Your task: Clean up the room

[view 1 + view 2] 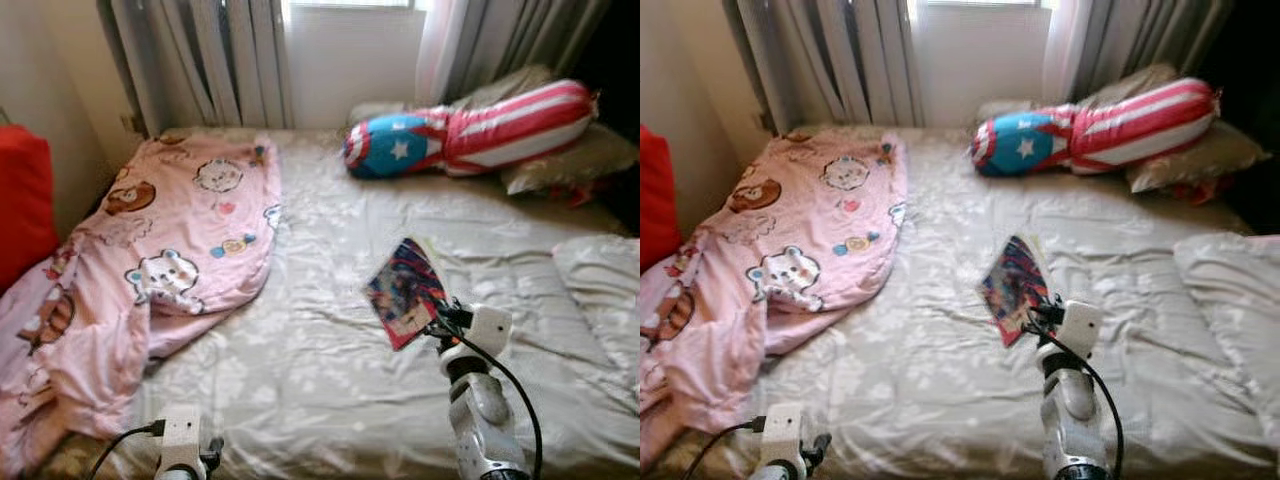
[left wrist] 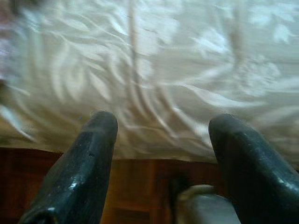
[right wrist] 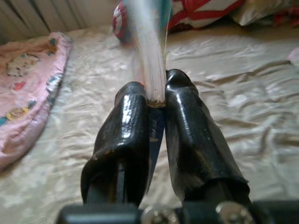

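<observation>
The right gripper (image 1: 432, 322) was clamped on the lower edge of a thin, colourful book (image 1: 403, 291), holding it tilted above the middle of the bed (image 1: 300, 380). The pinch sat at the very edge, probably because a flat book on soft bedding offers little else to grab, and lifting it off the bed fits the tidying job. In the right wrist view the two black fingers (image 3: 127, 135) pressed the book's pages between them, the upper part of the book blurring out of focus.

The left gripper (image 2: 163, 140) hung low at the near edge of the bed, its fingers spread apart around nothing; beneath it a dark wooden floor (image 2: 135, 186) showed, with a pale object too cut off to identify.

A pink cartoon blanket (image 1: 170, 250) lay crumpled on the left side, spilling over the edge. A striped star-patterned bolster (image 1: 470, 130) rested against pillows (image 1: 570, 160) at the far right. The book's cover was too small to read, and a red shape (image 1: 25, 200) at the left edge was cut off.
</observation>
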Tool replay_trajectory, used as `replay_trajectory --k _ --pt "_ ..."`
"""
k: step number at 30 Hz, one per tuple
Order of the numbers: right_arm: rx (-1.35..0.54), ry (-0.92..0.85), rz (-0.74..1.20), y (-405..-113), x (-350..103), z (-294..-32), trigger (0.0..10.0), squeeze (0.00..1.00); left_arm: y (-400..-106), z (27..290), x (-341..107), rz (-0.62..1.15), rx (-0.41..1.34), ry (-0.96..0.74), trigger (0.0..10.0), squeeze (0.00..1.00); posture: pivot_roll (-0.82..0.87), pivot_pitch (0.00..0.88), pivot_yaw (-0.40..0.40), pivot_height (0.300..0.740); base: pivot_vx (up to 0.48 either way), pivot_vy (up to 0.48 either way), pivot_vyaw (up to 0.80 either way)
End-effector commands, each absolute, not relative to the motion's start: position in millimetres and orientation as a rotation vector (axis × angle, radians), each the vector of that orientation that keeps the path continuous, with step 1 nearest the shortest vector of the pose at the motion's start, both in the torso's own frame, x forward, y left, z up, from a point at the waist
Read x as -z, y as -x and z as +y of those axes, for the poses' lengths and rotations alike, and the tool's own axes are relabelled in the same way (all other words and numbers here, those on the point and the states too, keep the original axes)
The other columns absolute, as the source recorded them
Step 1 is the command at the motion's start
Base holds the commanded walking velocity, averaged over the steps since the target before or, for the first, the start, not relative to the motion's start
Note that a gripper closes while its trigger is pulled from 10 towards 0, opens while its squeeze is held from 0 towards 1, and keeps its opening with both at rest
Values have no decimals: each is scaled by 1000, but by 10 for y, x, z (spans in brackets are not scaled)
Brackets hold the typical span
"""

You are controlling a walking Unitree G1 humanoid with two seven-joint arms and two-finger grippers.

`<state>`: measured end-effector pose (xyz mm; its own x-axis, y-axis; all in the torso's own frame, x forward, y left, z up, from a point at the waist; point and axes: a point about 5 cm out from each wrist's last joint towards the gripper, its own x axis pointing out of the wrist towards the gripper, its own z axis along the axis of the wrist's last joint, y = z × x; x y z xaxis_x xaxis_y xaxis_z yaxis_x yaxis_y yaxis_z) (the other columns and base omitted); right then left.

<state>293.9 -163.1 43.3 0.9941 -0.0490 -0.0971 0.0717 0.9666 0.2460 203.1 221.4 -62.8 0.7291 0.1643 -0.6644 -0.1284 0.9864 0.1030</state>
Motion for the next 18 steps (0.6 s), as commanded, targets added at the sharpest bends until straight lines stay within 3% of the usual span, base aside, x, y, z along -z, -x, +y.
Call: replay_trajectory --k 1,8,13,18 --pt "48 -255 36 -3000 -547 -1593 10000 0 -2020 2242 632 749 -163 -62 10000 0 40 0 -39 729 0 -401 0" --pt "20 -219 33 -3004 -557 -1568 10000 0 -2021 2250 630 750 -164 -62 10000 0 39 0 -36 729 0 -402 0" --pt "5 -206 31 -3003 -560 -1549 10000 0 -2022 2251 630 750 -163 -62 10000 0 38 0 -36 729 0 -400 499" --pt "17 -215 37 -2998 -546 -1553 10000 0 -2017 2254 633 754 -163 -61 10000 0 38 0 -37 729 0 -400 0"
